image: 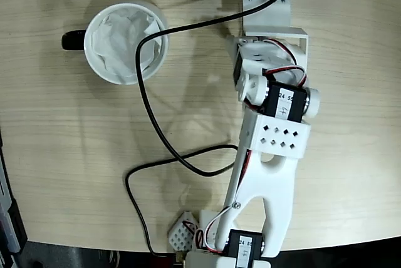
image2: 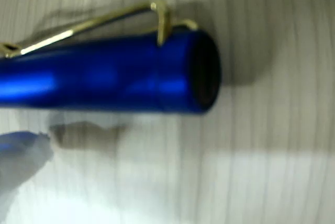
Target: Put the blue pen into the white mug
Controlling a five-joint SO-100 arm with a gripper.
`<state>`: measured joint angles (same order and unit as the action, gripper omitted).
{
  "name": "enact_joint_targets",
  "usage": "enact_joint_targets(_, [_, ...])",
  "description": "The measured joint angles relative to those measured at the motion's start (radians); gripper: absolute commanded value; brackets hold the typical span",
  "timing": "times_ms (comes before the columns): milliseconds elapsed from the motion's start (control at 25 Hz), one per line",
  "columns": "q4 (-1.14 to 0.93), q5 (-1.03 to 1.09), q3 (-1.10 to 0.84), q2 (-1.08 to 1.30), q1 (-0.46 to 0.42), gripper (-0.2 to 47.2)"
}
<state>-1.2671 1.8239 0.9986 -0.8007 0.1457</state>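
Fixed view, table (image: 75,174): light wood; white arm (image: 276,136) reaches toward the far edge, right of centre.
White mug (image: 100,61): far left, upright, paper-lined, no pen inside.
Black cable (image: 156,124): crosses the mug rim.
Blue pen (image2: 104,80): wrist view only; lies on the table, long axis left-right, capped clip end pointing right.
Gripper: cannot be made out in the fixed view; open and empty.
Progress: pen not yet in mug; grasp, carry and drop remain.
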Motion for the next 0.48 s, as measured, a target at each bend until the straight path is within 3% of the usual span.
enact_joint_targets(480, [0.017, 0.000, -0.006, 0.023, -0.005, 7.5])
